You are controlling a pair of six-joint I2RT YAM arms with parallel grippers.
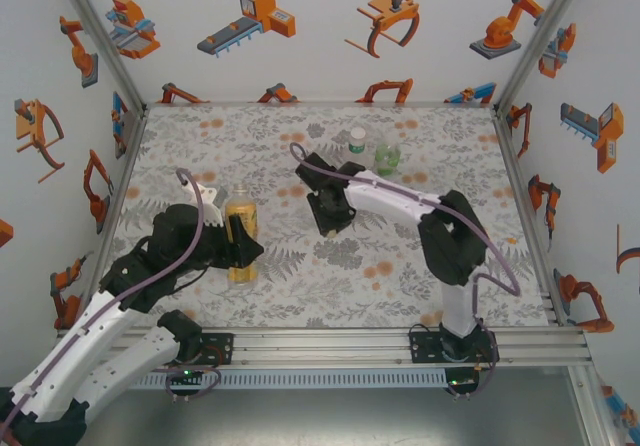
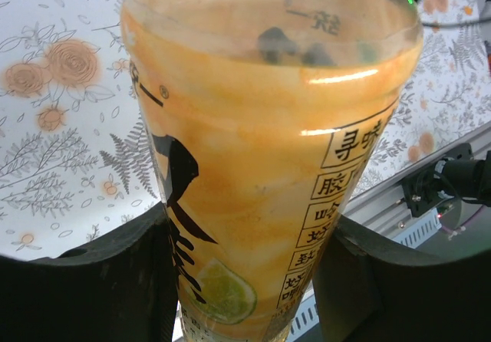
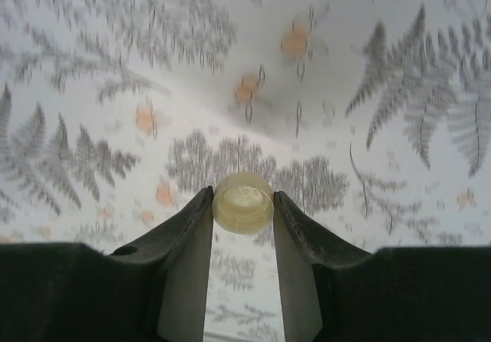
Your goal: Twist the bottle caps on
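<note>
While the left gripper (image 2: 245,277) clamps the tall orange bottle (image 2: 268,150) around the middle of its body, upright at the near left of the table (image 1: 470,266), the right gripper (image 1: 326,216) pinches a pale yellow cap (image 3: 243,202) by its rim at the very fingertips. That shallow hold is the weak spot: a nudge against the bottle's neck could tip the cap or pop it free. If it lands tilted, the thread would probably cross and jam. Twisting may also turn the bottle in the left fingers. Between the two arms the patterned surface lies open. The clear bottle (image 1: 357,142) and the green bottle (image 1: 387,156) stand near the far edge, just beside each other, behind the right arm.
</note>
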